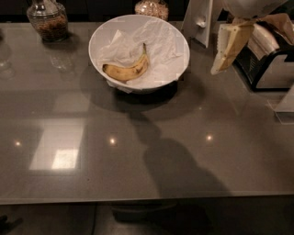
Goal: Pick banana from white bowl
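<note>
The banana (127, 70), yellow with brown spots and a dark stem, lies curved on crumpled white paper inside the white bowl (177, 39) at the far middle of the table. My gripper (219, 65) hangs at the upper right. It is to the right of the bowl's rim and above the tabletop, well clear of the banana. The gripper holds nothing that I can see.
A glass jar of brown granola (48, 20) stands at the far left and another jar (151, 8) behind the bowl. A white upright object (198, 20) and a metal appliance (271, 59) stand at the far right, close to the gripper. The grey glossy table (138, 156) stretches toward the near edge.
</note>
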You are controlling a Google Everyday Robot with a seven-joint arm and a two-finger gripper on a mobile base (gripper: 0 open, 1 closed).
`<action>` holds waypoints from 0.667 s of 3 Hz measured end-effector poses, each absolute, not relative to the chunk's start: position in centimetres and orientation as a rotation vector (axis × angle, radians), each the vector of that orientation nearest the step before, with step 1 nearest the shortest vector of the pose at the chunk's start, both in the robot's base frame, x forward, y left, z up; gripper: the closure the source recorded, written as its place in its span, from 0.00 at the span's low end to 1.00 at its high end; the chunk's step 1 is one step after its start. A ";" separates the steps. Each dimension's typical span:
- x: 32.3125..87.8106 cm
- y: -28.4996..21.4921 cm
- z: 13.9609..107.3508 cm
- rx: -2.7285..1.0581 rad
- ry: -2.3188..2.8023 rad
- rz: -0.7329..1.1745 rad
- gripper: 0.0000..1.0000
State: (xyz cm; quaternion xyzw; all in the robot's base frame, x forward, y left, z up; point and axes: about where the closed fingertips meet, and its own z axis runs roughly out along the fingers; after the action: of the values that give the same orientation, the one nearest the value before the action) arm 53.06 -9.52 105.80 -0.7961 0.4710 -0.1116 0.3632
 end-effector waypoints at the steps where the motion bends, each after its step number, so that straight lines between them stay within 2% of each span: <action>1: 56.3 -6.8 105.2 -2.137 0.998 -0.442 0.00; 2: 59.1 -4.1 104.1 -2.209 0.858 -0.499 0.11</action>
State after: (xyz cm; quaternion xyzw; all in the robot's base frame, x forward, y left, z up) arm 59.09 -4.09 104.15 -0.8538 0.3317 -0.1929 0.3519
